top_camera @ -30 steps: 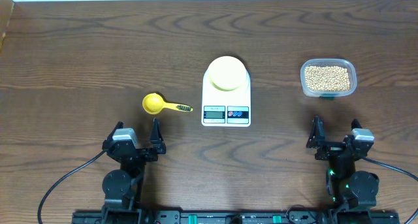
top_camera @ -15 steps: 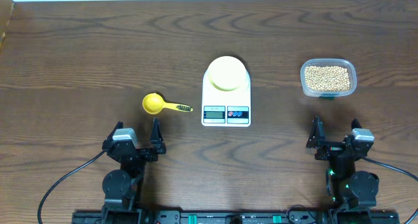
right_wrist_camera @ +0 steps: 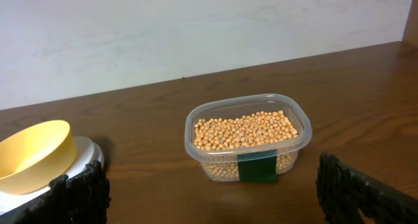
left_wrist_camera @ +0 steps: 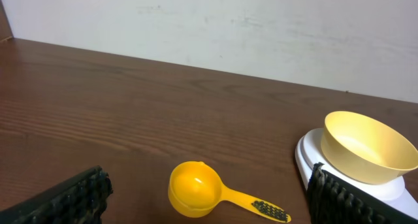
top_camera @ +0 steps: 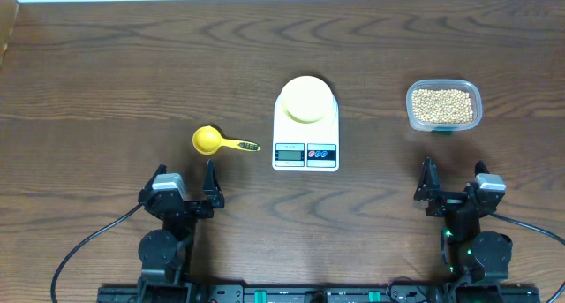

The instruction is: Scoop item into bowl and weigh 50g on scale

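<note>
Tan beans, the item (top_camera: 443,106) (right_wrist_camera: 245,130), fill a clear plastic tub (top_camera: 444,105) (right_wrist_camera: 248,140) at the right. The pale yellow bowl (top_camera: 306,99) (left_wrist_camera: 368,146) (right_wrist_camera: 31,155) sits empty on the white scale (top_camera: 306,133) (left_wrist_camera: 304,160) at the table's middle. A bright yellow scoop (top_camera: 213,141) (left_wrist_camera: 198,189) lies left of the scale, its handle pointing right. My left gripper (top_camera: 185,180) (left_wrist_camera: 208,208) stands open near the front edge, just short of the scoop. My right gripper (top_camera: 455,181) (right_wrist_camera: 212,199) stands open in front of the tub. Neither holds anything.
The dark wooden table (top_camera: 132,64) ends at a white wall at the back. Black cables (top_camera: 88,246) run from both grippers at the front edge.
</note>
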